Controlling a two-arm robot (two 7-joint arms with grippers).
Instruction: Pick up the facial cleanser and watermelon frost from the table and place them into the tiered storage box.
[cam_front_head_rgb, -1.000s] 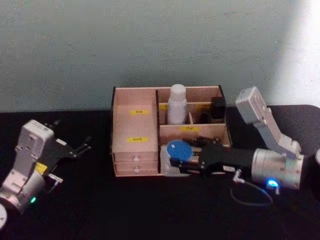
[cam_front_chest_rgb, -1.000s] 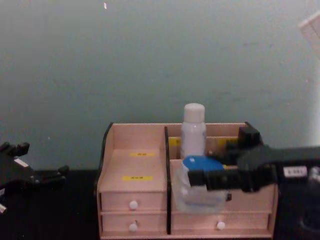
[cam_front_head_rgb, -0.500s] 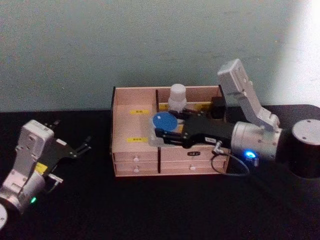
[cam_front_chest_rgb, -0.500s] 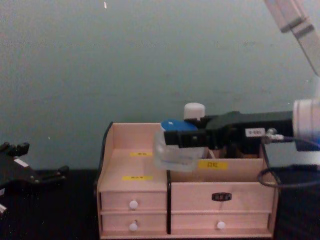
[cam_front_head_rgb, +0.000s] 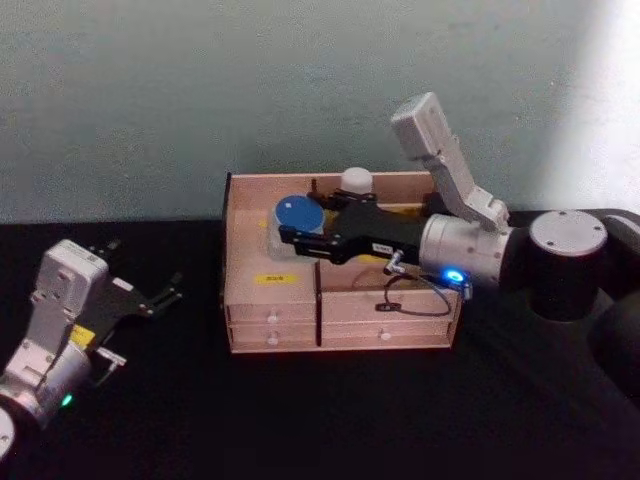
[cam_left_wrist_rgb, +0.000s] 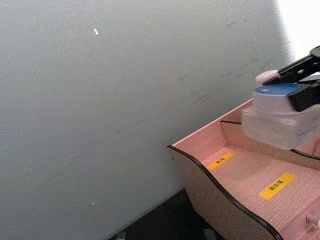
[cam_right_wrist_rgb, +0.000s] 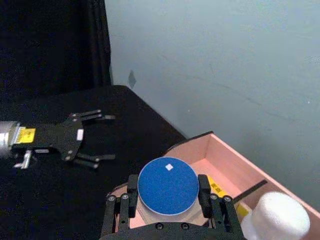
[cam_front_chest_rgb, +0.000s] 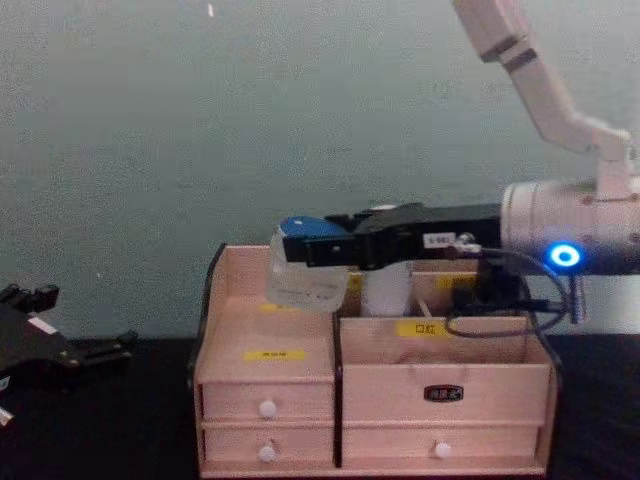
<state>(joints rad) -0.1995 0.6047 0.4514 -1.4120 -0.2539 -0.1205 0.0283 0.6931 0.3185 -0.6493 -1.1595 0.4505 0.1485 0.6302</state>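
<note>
My right gripper (cam_front_head_rgb: 303, 228) is shut on the watermelon frost (cam_front_head_rgb: 296, 213), a clear jar with a blue lid (cam_right_wrist_rgb: 168, 185). It holds the jar in the air over the back left compartment of the tiered storage box (cam_front_head_rgb: 272, 300). From the chest, the jar (cam_front_chest_rgb: 305, 282) hangs just above the box's left tier (cam_front_chest_rgb: 268, 352). The facial cleanser (cam_front_head_rgb: 356, 180) stands upright in a back compartment right of the divider, partly hidden behind the right gripper (cam_front_chest_rgb: 312, 250); its white cap (cam_right_wrist_rgb: 277, 218) shows. My left gripper (cam_front_head_rgb: 163, 293) is held open above the table to the left.
The box sits on a black tabletop (cam_front_head_rgb: 330, 410) close to a grey-green wall (cam_front_head_rgb: 300, 90). A thin cable (cam_front_head_rgb: 408, 292) from my right wrist loops over the box's front right section. Two rows of white-knobbed drawers (cam_front_chest_rgb: 267, 409) face me.
My right gripper has carried the jar up from in front of the box, then back and to the left over the box's left compartment. The left arm has stayed still.
</note>
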